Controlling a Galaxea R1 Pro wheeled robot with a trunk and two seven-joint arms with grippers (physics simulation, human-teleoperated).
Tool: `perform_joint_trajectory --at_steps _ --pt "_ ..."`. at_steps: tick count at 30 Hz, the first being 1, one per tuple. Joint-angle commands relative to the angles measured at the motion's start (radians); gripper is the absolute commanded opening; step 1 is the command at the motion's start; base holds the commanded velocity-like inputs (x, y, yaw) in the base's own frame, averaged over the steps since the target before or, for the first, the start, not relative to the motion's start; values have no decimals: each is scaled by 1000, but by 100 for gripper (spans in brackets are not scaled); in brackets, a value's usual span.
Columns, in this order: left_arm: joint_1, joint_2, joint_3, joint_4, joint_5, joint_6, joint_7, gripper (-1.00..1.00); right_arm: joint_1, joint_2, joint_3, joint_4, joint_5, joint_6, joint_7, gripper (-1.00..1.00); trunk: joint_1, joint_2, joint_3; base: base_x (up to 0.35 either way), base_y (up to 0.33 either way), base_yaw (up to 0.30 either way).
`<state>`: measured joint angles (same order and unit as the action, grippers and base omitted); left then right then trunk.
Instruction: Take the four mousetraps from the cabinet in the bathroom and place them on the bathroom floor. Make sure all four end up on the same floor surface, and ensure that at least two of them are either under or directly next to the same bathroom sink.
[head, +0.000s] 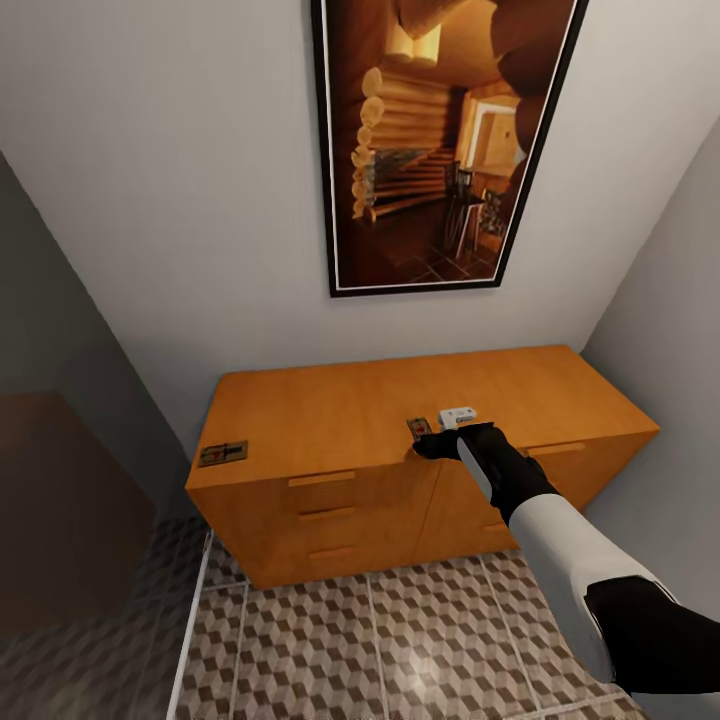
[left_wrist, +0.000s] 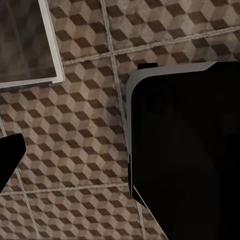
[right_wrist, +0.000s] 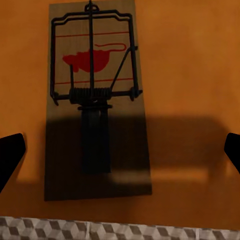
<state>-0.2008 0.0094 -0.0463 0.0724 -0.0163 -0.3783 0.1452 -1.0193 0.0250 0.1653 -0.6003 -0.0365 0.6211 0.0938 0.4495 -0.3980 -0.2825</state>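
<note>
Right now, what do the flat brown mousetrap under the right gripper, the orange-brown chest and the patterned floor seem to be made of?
Flat brown mousetrap: a matte wood-like board with a red print, dark metal-looking wire and a coiled spring. Orange-brown chest: looks like smooth, satin-finished wood, judging by its even warm tone and soft shadow; no grain is discernible. Patterned floor: apparently glazed tiles, given the pale grout lines and the printed cube pattern.

Cabinet (head: 340, 410): orange-brown wood, plain smooth top.
Mousetrap (right_wrist: 95, 100): tan board, dark wire, red mouse print and thin red lines.
Second mousetrap (head: 223, 453), at 9 o'clock on the cabinet top: brown, dark marks.
Floor (head: 400, 640): brown, beige and white cube pattern, pale grout.
Wall (head: 170, 190): plain off-white.
Picture (head: 440, 140): black frame, amber log interior.
Right arm (head: 560, 550): black and white.
</note>
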Motion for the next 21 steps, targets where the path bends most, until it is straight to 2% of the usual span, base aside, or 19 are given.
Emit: perform_joint_trajectory --at_steps 1,21 --pt "-2 0 -5 4 -2 -7 5 100 -1 -1 2 -1 -3 5 0 100 1 -2 -3 0 0 0" --pt "-2 0 -5 4 -2 -7 5 100 0 -1 2 0 -3 -13 0 100 1 -2 -14 0 0 0"
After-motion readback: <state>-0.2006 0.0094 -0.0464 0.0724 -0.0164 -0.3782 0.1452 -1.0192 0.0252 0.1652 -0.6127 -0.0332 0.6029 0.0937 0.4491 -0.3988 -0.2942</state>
